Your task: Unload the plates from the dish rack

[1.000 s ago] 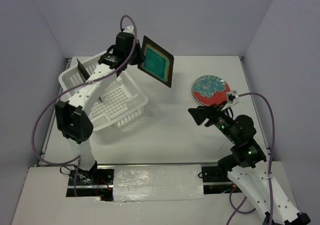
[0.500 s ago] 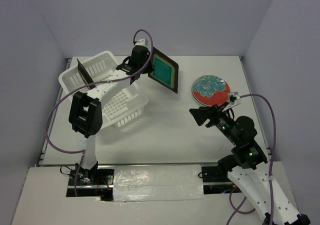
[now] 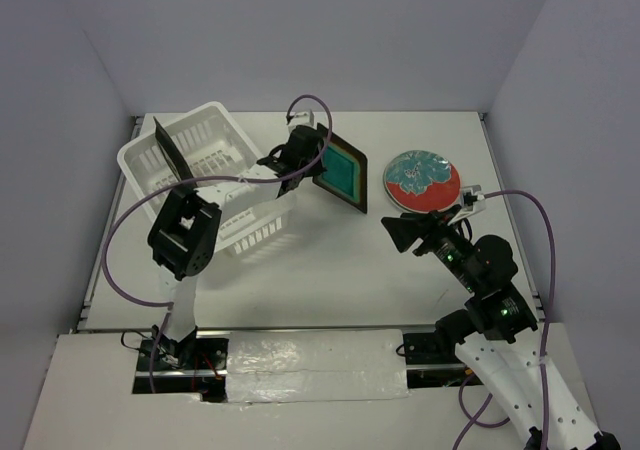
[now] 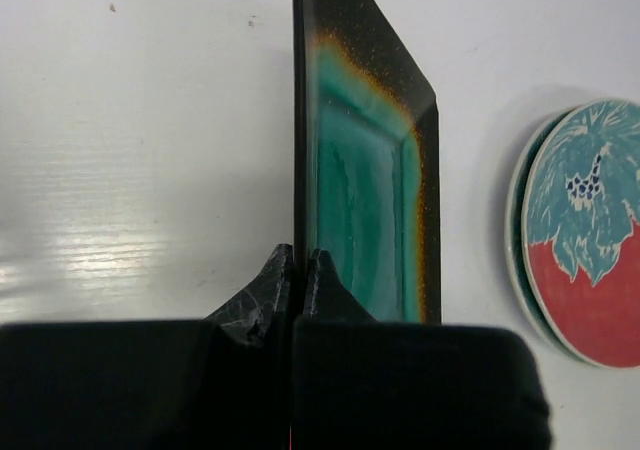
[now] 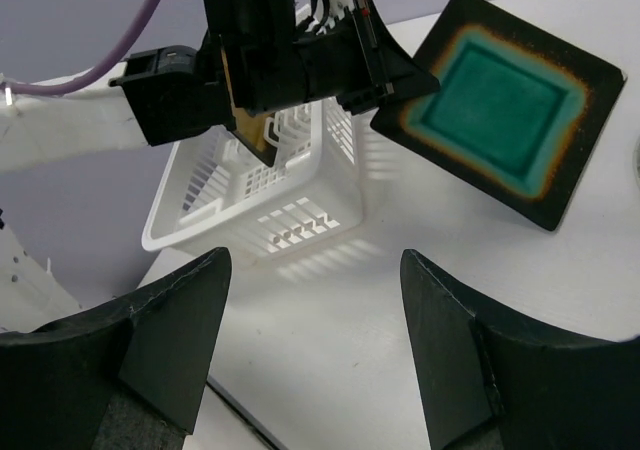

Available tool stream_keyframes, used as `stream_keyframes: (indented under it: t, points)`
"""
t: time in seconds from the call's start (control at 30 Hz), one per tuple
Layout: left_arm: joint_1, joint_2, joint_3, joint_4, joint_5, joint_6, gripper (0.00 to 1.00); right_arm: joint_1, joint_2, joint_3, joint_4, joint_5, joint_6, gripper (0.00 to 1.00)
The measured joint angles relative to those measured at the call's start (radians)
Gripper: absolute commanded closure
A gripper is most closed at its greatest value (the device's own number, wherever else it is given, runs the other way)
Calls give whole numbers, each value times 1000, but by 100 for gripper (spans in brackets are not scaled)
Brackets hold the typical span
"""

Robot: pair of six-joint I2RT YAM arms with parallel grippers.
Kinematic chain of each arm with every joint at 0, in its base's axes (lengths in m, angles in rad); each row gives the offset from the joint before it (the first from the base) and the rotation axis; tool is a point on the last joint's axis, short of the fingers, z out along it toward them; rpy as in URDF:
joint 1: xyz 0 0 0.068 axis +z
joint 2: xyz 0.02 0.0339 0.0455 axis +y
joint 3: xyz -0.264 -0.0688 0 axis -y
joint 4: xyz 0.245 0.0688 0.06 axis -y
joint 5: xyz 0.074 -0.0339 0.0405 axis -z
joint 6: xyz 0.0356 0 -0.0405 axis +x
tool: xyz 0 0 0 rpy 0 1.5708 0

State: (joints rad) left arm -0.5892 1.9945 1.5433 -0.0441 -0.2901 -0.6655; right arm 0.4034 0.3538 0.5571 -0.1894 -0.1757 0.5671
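My left gripper (image 3: 318, 170) is shut on the near edge of a square teal-centred plate (image 3: 344, 174), which hangs tilted above the table just right of the dish rack (image 3: 140, 162). In the left wrist view that plate (image 4: 365, 160) runs edge-on from between my fingertips (image 4: 298, 260). The round red floral plate (image 3: 422, 180) lies flat on the table to the right (image 4: 585, 250). A dark thin plate (image 3: 167, 148) stands on edge at the rack's left end. My right gripper (image 3: 405, 232) hovers open and empty (image 5: 312, 260), facing the rack (image 5: 250, 225) and the held plate (image 5: 500, 105).
The white rack sits at the back left, with my left arm reaching across it. Purple cables (image 3: 120, 240) loop beside both arms. A strip of silver tape (image 3: 315, 365) covers the near table edge. Walls close in the back and sides.
My left arm has carried the teal-centred plate rightward and down, away from the rack and closer to the red plate. The right arm has barely moved.
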Motion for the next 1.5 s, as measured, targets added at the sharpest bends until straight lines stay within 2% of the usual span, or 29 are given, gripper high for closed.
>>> stream_keyframes:
  t: [0.23,0.5,0.7,0.87,1.07,1.3,1.5]
  points:
    - [-14,0,-44,70,-36,-34,100,0,-6,0,-6,4,-1,24]
    - [-32,21,17,-1,-119,-64,100,0,-7,0,-7,4,-4,24]
    - [-11,89,117,-43,-148,-75,81,0,-15,0,-11,8,-8,24]
    - [30,97,117,-54,-150,-76,73,0,-16,5,-16,8,-8,24]
    - [90,121,91,-66,-156,-67,56,0,-22,10,-17,8,-8,24]
    - [103,227,107,-91,-149,-72,55,0,-24,10,-18,15,-8,24]
    - [103,235,112,-85,-135,-74,52,0,-24,11,-18,15,-9,24]
